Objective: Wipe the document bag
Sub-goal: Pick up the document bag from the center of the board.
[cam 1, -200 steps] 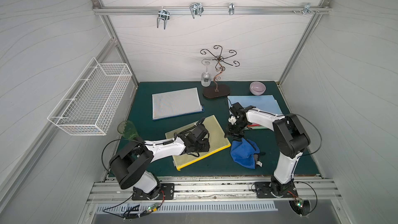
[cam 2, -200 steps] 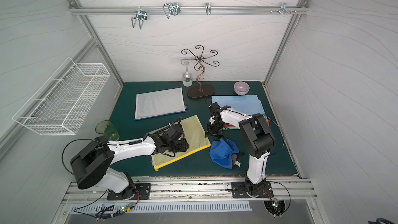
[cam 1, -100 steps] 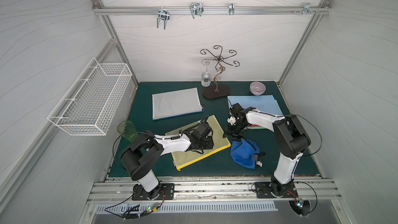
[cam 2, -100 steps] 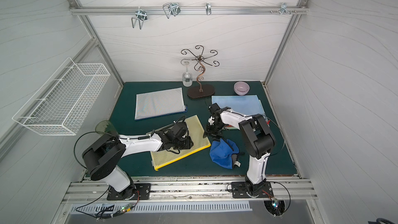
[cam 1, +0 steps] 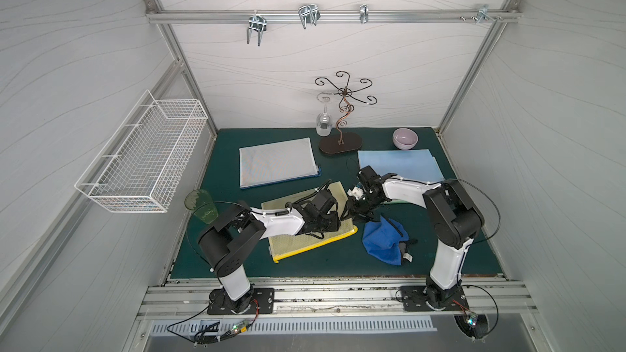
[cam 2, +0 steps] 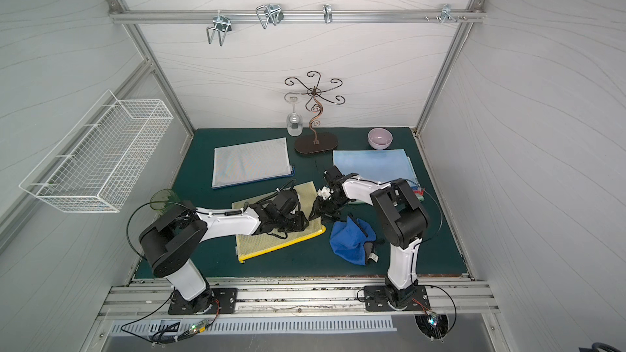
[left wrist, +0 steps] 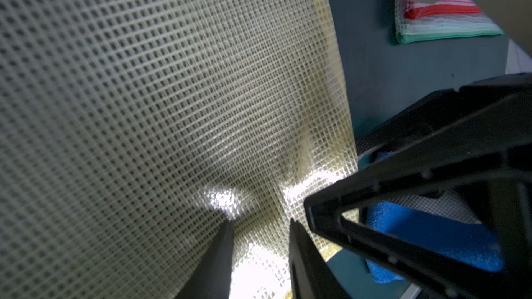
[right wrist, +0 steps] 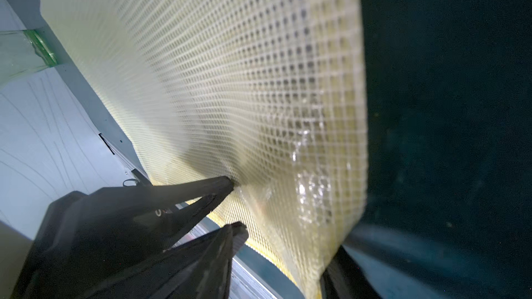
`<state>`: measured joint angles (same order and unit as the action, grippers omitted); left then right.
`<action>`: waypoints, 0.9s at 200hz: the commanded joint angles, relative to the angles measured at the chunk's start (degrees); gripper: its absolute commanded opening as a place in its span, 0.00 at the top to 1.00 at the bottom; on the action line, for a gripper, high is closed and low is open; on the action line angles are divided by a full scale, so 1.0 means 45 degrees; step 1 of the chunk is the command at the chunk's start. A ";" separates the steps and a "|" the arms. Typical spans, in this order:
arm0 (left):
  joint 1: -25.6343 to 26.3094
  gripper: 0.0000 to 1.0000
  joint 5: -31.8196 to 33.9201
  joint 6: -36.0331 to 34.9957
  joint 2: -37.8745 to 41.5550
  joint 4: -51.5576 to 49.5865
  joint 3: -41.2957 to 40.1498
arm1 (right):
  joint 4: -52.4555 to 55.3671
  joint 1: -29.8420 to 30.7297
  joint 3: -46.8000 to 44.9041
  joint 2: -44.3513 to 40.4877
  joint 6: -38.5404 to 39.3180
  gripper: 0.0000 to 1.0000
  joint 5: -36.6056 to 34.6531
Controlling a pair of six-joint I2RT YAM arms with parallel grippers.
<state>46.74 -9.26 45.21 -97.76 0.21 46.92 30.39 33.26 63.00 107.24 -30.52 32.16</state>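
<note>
The yellow document bag lies near the middle of the green mat, and the left gripper, fingers a little apart, presses down on its right end, likely to stop it sliding, while the right gripper sits at that same edge, open or shut one cannot tell, with the blue cloth just to the right.

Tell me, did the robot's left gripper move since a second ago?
Yes. In a top view the left gripper has slid over the yellow bag, farther from the green cup and nearer the blue cloth.
</note>
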 commanded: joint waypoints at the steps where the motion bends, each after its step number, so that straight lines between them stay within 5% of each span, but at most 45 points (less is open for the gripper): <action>1: -0.0020 0.64 0.0036 0.0193 -0.0654 -0.0366 -0.0381 | 0.0003 -0.0079 -0.0602 0.0166 -0.0160 0.59 -0.0093; 41: -0.0030 0.64 0.0377 0.0282 -0.0074 -0.0370 -0.0532 | 0.0435 -0.0124 -0.0149 -0.0192 -0.0026 1.00 -0.0279; 88: -0.0396 0.63 0.0815 0.0091 0.2421 -0.1243 -0.0285 | 0.2806 -0.0467 0.1386 -0.1302 0.1080 1.00 -0.2252; 180: -0.0993 0.62 0.2079 -0.0526 0.7394 -0.5089 0.0080 | 0.6904 -0.4675 0.6556 0.0229 0.5249 1.00 -0.9205</action>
<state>42.37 -3.40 43.20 -68.75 -17.39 47.94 55.48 15.44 88.71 103.96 -13.39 1.89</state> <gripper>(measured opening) 0.382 0.047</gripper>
